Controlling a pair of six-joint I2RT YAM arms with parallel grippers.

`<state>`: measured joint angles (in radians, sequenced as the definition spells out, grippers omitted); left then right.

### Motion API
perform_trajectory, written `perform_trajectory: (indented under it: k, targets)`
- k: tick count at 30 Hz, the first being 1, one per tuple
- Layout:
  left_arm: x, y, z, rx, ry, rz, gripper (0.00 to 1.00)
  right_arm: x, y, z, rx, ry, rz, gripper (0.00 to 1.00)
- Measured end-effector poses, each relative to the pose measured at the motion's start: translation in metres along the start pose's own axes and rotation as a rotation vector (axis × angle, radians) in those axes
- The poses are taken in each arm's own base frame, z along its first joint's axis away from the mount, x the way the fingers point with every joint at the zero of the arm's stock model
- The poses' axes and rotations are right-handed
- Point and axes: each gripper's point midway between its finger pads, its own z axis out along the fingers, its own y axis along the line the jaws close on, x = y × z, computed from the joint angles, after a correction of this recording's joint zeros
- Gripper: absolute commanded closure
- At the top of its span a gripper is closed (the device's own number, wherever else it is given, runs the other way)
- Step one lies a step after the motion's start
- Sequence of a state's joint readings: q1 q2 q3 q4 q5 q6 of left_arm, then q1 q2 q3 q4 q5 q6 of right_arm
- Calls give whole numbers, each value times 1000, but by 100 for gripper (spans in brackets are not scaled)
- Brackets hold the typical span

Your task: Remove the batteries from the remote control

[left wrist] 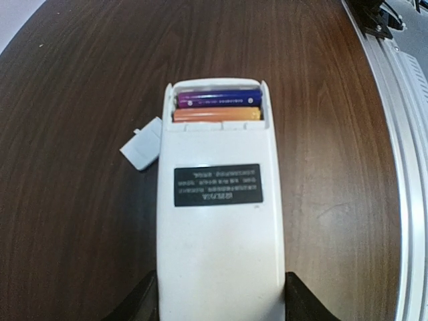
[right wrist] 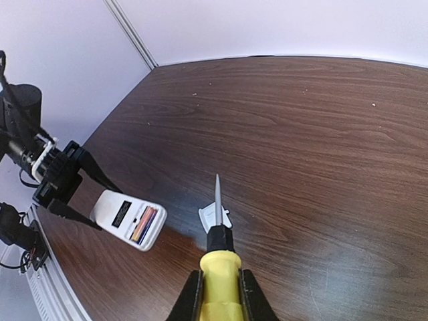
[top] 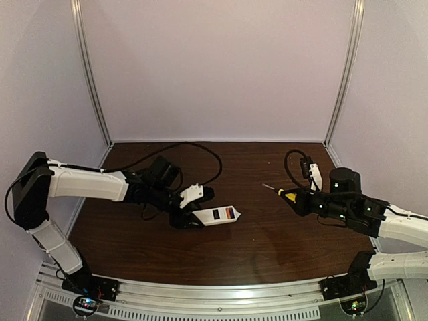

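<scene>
Lid (left wrist: 142,148) off on the desk (left wrist: 80,100) beside the remote control (left wrist: 217,227), clamped by the left pincer (left wrist: 221,302), yet both batteries (left wrist: 218,107) sit unremoved in its bay, right pincer (right wrist: 219,294) gripping the screwdriver (right wrist: 219,267).

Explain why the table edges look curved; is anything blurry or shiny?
Top external view: soft glare on the dark wooden table near the front. Left wrist view: wide lens bends the metal rail; label on the flat white remote control too blurred to read. Right wrist view: table's far edge bows.
</scene>
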<state>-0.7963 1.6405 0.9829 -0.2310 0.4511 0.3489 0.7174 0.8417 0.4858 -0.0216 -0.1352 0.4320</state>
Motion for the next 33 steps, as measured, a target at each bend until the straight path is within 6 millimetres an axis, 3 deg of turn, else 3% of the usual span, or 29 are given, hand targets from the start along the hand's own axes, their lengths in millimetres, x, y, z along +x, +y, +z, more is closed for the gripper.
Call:
perform_trajectory:
  k: [12, 19, 29, 33]
  targets:
    - [39, -63, 26, 81, 15, 24, 98, 2, -5, -2, 25, 27, -29, 100]
    - [38, -70, 40, 78, 0, 61, 92, 2, -7, -3, 36, 38, -35, 100]
    - [52, -60, 60, 61, 69, 69, 66, 3, -8, 0, 41, 49, -36, 100]
    - [49, -57, 62, 57, 72, 87, 40, 1, -9, 0, 43, 45, -34, 100]
